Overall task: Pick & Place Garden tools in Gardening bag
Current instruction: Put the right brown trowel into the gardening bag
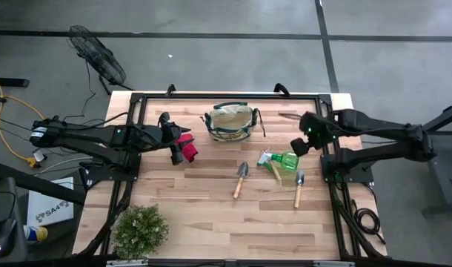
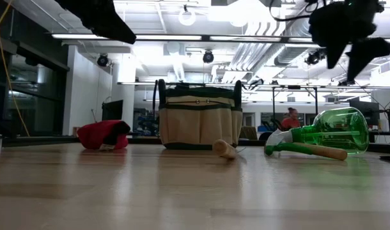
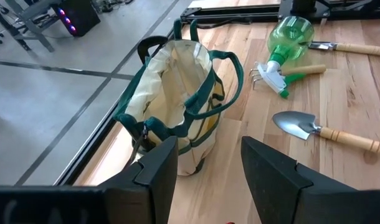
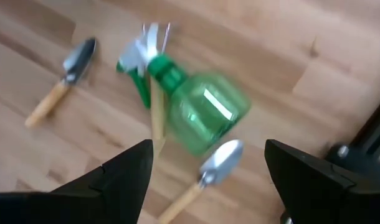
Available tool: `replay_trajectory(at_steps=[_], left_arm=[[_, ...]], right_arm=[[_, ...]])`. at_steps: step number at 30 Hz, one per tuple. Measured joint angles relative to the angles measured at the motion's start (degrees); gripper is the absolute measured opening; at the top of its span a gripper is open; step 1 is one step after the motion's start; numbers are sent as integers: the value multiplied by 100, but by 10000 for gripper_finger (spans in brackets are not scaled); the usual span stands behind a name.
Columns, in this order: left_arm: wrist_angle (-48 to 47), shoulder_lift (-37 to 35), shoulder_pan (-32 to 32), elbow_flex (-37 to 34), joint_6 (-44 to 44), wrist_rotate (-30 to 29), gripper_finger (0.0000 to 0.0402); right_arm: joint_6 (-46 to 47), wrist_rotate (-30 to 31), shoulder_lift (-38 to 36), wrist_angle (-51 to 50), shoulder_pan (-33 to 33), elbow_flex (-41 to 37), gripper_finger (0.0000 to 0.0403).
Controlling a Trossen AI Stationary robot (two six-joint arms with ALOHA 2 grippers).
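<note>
Right gripper (image 1: 296, 146) – fingers spread wide, empty – hangs just above the sprayer (image 1: 285, 160).

Bushy plant (image 1: 140, 231) on table (image 1: 211, 222); fan (image 1: 97, 55) beyond.

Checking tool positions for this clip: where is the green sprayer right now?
In the high view the green sprayer lies on its side right of table centre, between the two trowels, below the open right gripper.
</note>
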Motion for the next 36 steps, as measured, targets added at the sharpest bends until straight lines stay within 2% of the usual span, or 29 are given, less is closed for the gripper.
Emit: replay_trajectory(at_steps=[5,9,14,18,23,36], left_arm=[[-4,0,0,0,-4,11,170],[-98,0,0,0,-2,12,170],[-211,0,-1,0,3,15,170],[-314,0,-1,0,9,15,170],[-315,0,-1,0,11,15,170],[-312,0,0,0,9,15,170]], right_arm=[[1120,54,35,-30,927,0,300],[2134,365,172,-33,1783,0,300],[3314,492,653,-36,2771,0,300],[4072,361,1271,-27,3362,0,300],[4793,-97,2018,7,3852,0,300],[6085,-312,3400,1000,4617,2,299]])
